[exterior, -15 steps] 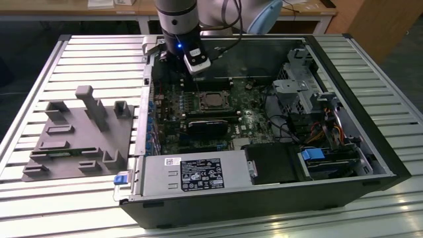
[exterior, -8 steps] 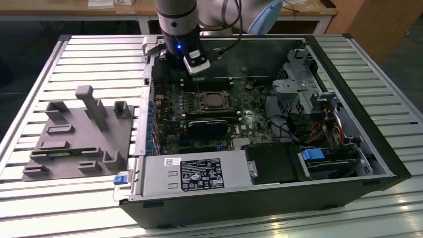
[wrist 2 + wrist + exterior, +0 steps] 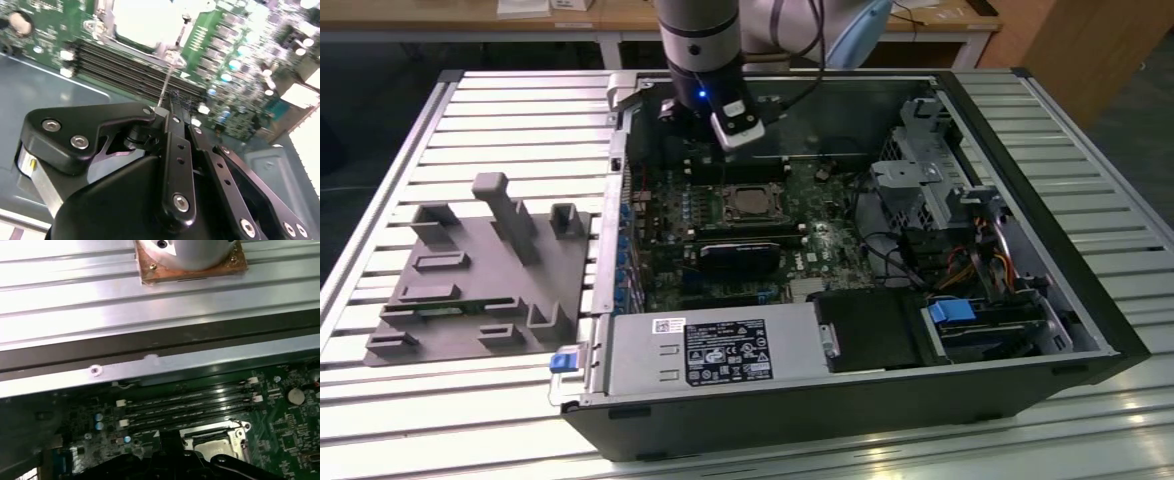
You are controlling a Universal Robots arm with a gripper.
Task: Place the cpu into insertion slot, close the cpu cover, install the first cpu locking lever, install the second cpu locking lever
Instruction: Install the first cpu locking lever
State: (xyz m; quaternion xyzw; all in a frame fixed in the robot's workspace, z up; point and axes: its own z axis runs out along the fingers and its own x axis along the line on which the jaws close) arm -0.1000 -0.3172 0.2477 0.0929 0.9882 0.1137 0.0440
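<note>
1. At the exterior view's left, a grey fixture [image 3: 480,270] is set on the slatted bench [image 3: 427,420], just beside the open case [image 3: 854,420].

2. The case holds a green board [image 3: 834,245]. A power supply [image 3: 707,345] is mounted along its near wall.

3. The arm [image 3: 700,50] is positioned over the far part of the case. In the second wrist view, the hand [image 3: 166,110] is seen with its fingers pressed together.

4. A thin wire lever [image 3: 167,80] rises off the board. Its long axis runs from the slot's edge straight to the fingertips, which its free end meets. Whether the end is pinched or only touched cannot be told.

5. In the exterior view, the slot [image 3: 724,203] lies on the camera side of the hand. The two are separated by the memory slots [image 3: 125,70].

6. The cpu [image 3: 751,201] is seated in the slot, with its grey top showing. The cover [image 3: 212,432] is judged to be folded flat around the chip.

7. With the lever standing up, locking is judged not yet done.

8. At the exterior view's right, a drive cage [image 3: 921,190] and loose cables [image 3: 961,270] are housed in the case, well apart from the hand.
</note>
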